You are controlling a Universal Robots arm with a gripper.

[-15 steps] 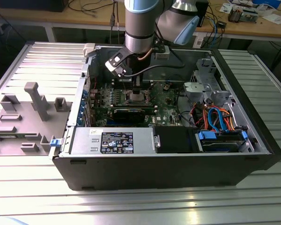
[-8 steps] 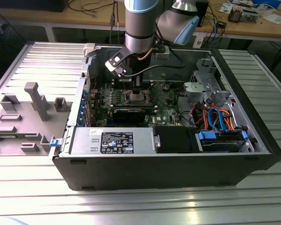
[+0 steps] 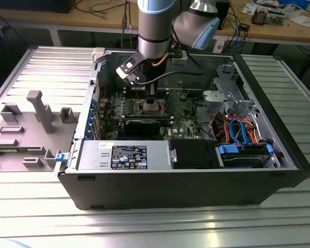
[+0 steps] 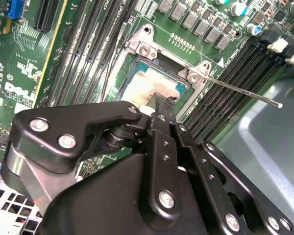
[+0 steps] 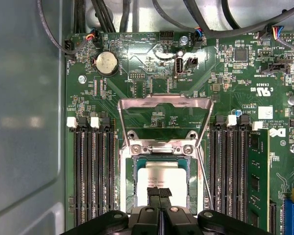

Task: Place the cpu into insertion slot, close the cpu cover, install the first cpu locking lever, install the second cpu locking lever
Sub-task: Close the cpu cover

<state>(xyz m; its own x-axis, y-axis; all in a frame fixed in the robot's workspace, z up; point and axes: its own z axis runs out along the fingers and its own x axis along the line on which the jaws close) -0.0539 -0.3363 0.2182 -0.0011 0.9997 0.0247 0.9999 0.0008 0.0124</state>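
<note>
Cpu (image 5: 159, 177): sat in socket (image 5: 129, 186).
Cover (image 5: 162, 101): was swung open off socket.
Gripper (image 5: 159, 192): fingers were together, empty, tips just over cpu.
Lever (image 4: 235, 88): stood unlatched beside socket.

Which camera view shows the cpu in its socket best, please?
The first wrist view: it looks straight down on the silver-topped cpu in the socket, the gripper over part of it. The second wrist view shows it obliquely, partly behind the gripper. The exterior view shows a small grey square beneath the arm.
</note>
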